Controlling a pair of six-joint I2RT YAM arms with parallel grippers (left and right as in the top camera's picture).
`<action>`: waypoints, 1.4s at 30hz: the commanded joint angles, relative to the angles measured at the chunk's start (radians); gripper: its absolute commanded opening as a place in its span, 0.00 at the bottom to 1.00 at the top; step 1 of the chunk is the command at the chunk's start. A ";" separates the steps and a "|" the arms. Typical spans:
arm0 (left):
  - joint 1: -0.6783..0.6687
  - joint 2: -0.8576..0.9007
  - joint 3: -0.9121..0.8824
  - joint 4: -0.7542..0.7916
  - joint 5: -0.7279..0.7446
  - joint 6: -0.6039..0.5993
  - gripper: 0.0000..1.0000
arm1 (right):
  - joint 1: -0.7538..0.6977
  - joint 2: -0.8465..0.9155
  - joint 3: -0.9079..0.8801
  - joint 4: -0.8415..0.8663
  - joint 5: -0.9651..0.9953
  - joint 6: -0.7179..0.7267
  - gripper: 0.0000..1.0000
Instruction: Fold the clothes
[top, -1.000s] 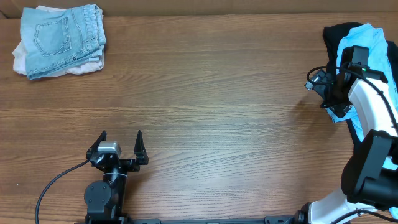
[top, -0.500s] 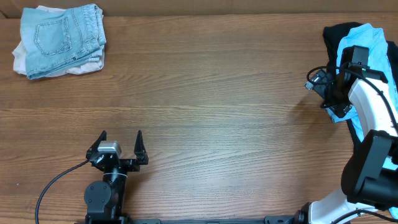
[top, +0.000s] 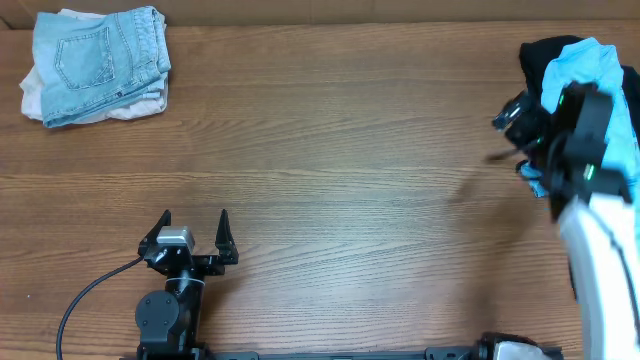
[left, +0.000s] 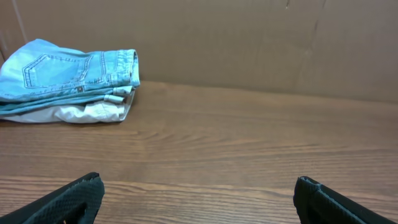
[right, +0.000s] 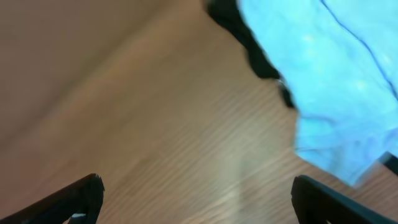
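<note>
Folded light-blue denim shorts (top: 98, 57) lie on beige shorts (top: 38, 92) at the table's far left corner; both show in the left wrist view (left: 68, 73). A sky-blue shirt (top: 585, 66) lies on a black garment (top: 540, 56) at the far right, also in the right wrist view (right: 323, 81). My left gripper (top: 195, 228) is open and empty near the front edge, far from the denim. My right gripper (top: 520, 135) is open and empty beside the shirt's left edge; its fingers (right: 199, 199) hang over bare wood.
The wooden table (top: 340, 170) spreads between the two piles. A brown cardboard wall (left: 249, 43) stands behind the table's far edge. The right arm (top: 600, 240) reaches in from the front right corner.
The right arm has swung and blurred; its gripper has shifted slightly up and off the shirt's lower edge. The left arm and both piles have not moved.
</note>
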 joint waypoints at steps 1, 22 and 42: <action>0.005 -0.010 -0.004 -0.001 -0.006 0.019 1.00 | 0.024 -0.134 -0.203 0.106 0.020 -0.005 1.00; 0.005 -0.010 -0.004 -0.001 -0.006 0.019 1.00 | 0.029 -0.903 -0.943 0.504 -0.043 -0.006 1.00; 0.005 -0.010 -0.004 -0.001 -0.006 0.019 1.00 | 0.118 -1.262 -0.985 0.335 -0.107 -0.209 1.00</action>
